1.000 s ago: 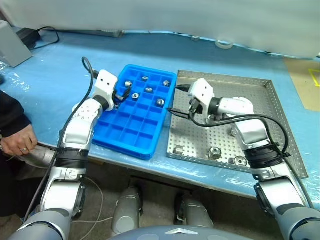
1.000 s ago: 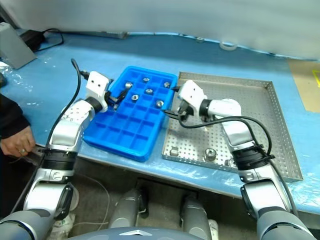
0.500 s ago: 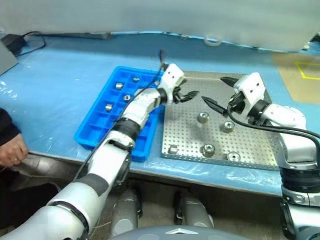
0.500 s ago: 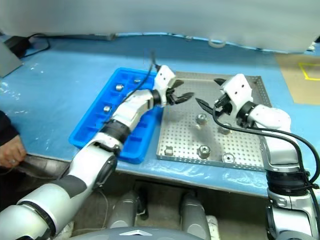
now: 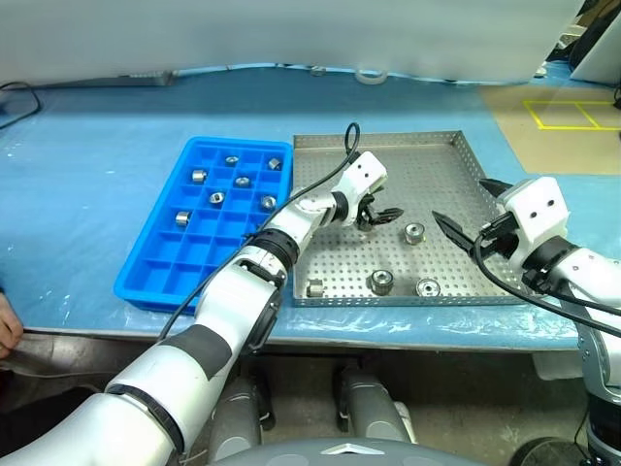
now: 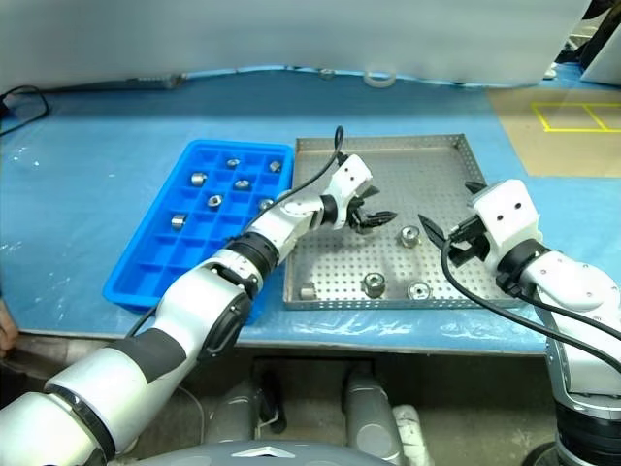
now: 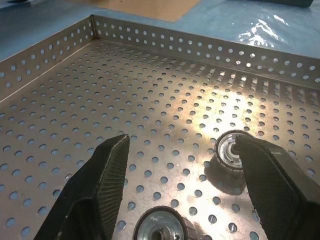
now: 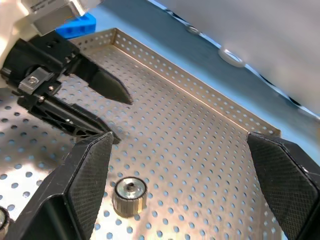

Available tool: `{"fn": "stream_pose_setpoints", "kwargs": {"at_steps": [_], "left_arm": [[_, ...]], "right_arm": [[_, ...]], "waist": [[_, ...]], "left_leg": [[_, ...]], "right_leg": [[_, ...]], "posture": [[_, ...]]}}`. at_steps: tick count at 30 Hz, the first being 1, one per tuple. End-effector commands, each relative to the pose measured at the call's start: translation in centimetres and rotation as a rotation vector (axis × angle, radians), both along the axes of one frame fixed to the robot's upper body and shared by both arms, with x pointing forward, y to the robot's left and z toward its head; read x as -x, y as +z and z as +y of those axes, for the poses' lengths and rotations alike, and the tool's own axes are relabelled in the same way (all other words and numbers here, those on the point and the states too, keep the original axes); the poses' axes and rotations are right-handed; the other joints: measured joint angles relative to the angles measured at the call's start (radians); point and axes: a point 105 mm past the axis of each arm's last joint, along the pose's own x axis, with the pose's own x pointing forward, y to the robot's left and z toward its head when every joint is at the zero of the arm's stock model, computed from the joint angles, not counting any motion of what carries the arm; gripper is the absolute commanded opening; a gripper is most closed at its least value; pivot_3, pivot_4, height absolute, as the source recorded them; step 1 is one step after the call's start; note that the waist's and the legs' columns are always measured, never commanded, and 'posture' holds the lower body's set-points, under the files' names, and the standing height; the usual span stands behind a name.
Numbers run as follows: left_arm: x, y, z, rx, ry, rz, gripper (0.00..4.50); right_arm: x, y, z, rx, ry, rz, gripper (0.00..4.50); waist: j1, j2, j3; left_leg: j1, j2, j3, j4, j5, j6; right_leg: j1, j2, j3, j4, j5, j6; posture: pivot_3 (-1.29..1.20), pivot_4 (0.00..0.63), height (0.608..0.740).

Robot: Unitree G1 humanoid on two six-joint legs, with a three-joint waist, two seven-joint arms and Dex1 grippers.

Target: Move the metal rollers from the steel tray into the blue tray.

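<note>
The steel tray [image 5: 441,160] lies flat in front of me — square, grey, full of small holes, with a low rim all round. Five metal rollers rest on its floor, apart from one another: two [image 5: 414,232] near the middle, two [image 5: 379,282] [image 5: 427,287] close to the near rim, and one [image 5: 314,287] in the near left corner. Each is a short shiny ring with a dark centre hole.

The blue tray [image 5: 155,254] sits just left of it, a bright plastic grid of square compartments. Seven rollers [image 5: 216,197] lie in its far cells — one to a cell; the near rows hold none.
</note>
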Motion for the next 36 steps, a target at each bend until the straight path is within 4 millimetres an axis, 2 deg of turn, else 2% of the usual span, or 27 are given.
{"fn": "stream_pose_setpoints", "kwargs": {"at_steps": [1, 6, 14, 20, 29, 32, 35, 36], "left_arm": [[-0.5, 0.2, -0.3, -0.033, 0.054, -0.024, 3.57], [-0.1, -0.5, -0.7, -0.03, 0.063, 0.032, 3.57], [0.2, -1.8, -0.1, -0.11, 0.035, 0.032, 3.57], [0.7, -2.7, 0.2, -0.145, -0.021, 0.041, 1.77], [0.5, -3.1, 1.4, -0.178, -0.035, 0.022, 1.74], [0.0, -1.9, 1.7, -0.111, -0.017, 0.009, 1.74], [-0.4, 3.4, 2.4, 0.183, -0.051, -0.059, 1.74], [-0.4, 4.5, 2.8, 0.243, -0.051, -0.068, 1.74]], "right_arm": [[0.4, 1.2, -0.5, 0.007, -0.023, -0.051, 4.5], [0.1, 0.6, -1.0, 0.025, -0.04, -0.038, 4.5], [-0.3, 0.5, -0.1, 0.005, -0.01, -0.036, 4.5], [-0.8, 0.5, 0.0, 0.0, -0.004, -0.043, 4.5], [-1.3, 0.3, 0.5, -0.009, 0.01, -0.049, 4.5], [-1.4, 0.4, 0.7, -0.016, 0.018, -0.052, 4.5], [-1.5, 0.7, 1.5, -0.032, 0.061, -0.054, 4.5], [-1.6, 0.7, 1.8, -0.033, 0.073, -0.048, 4.5]], "waist": [[-0.008, 0.0, 0.0], [-0.025, 0.001, 0.0], [-0.025, 0.001, 0.0], [-0.022, 0.001, -0.001], [-0.02, 0.002, -0.001], [-0.02, 0.002, -0.001], [-0.019, 0.002, -0.001], [-0.019, 0.002, -0.001]], "left_leg": [[-0.001, 0.0, 0.0, 0.0, 0.0, 0.0], [-0.007, 0.0, 0.0, 0.0, -0.003, 0.005], [-0.011, 0.0, 0.0, 0.003, -0.005, 0.008], [-0.011, 0.0, -0.001, 0.004, -0.005, 0.008], [-0.01, 0.0, -0.001, 0.004, -0.005, 0.008], [-0.01, 0.0, -0.001, 0.004, -0.005, 0.008], [-0.01, 0.0, -0.001, 0.005, -0.005, 0.008], [-0.011, 0.0, -0.001, 0.005, -0.005, 0.008]], "right_leg": [[0.0, 0.0, -0.001, -0.001, 0.0, 0.0], [0.0, 0.0, -0.003, -0.008, 0.001, 0.001], [-0.002, -0.002, -0.005, -0.009, 0.002, 0.001], [-0.001, -0.002, -0.005, -0.009, 0.002, 0.001], [-0.001, -0.002, -0.005, -0.009, 0.002, 0.001], [-0.001, -0.002, -0.005, -0.008, 0.003, 0.001], [-0.001, -0.002, -0.005, -0.008, 0.003, 0.0], [-0.001, -0.002, -0.005, -0.008, 0.003, 0.0]], "posture": [[-0.61, 0.15, 0.74], [-0.61, 0.15, 0.74], [-0.58, 0.15, 0.74], [-0.57, 0.15, 0.74], [-0.55, 0.15, 0.74], [-0.53, 0.15, 0.74], [-0.5, 0.15, 0.74], [-0.49, 0.15, 0.74]]}}
